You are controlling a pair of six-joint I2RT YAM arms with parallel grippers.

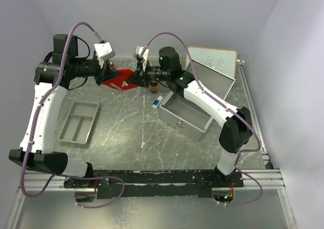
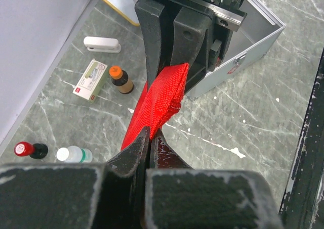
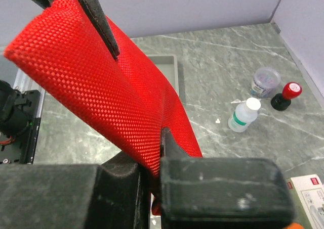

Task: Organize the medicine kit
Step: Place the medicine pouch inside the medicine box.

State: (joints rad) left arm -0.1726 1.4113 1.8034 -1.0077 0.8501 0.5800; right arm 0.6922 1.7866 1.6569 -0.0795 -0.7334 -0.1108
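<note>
A red fabric pouch [image 1: 121, 80] hangs in the air at the back middle of the table, stretched between both grippers. My left gripper [image 1: 109, 75] is shut on its left end; in the left wrist view the jaws [image 2: 150, 133] pinch the red cloth [image 2: 157, 105]. My right gripper [image 1: 137, 79] is shut on the right end, and the pouch [image 3: 101, 87] fills the right wrist view above the jaws [image 3: 157, 138]. The open metal case [image 1: 185, 119] stands to the right, its lid [image 1: 212, 70] leaning back.
A grey divided tray [image 1: 78, 123] lies at the left. A brown bottle with an orange cap [image 2: 121, 80], a white box [image 2: 90, 81], a white bottle [image 2: 73, 154], a red-capped item [image 2: 29, 149] and a small clear jar [image 3: 265, 81] stand under and behind the pouch.
</note>
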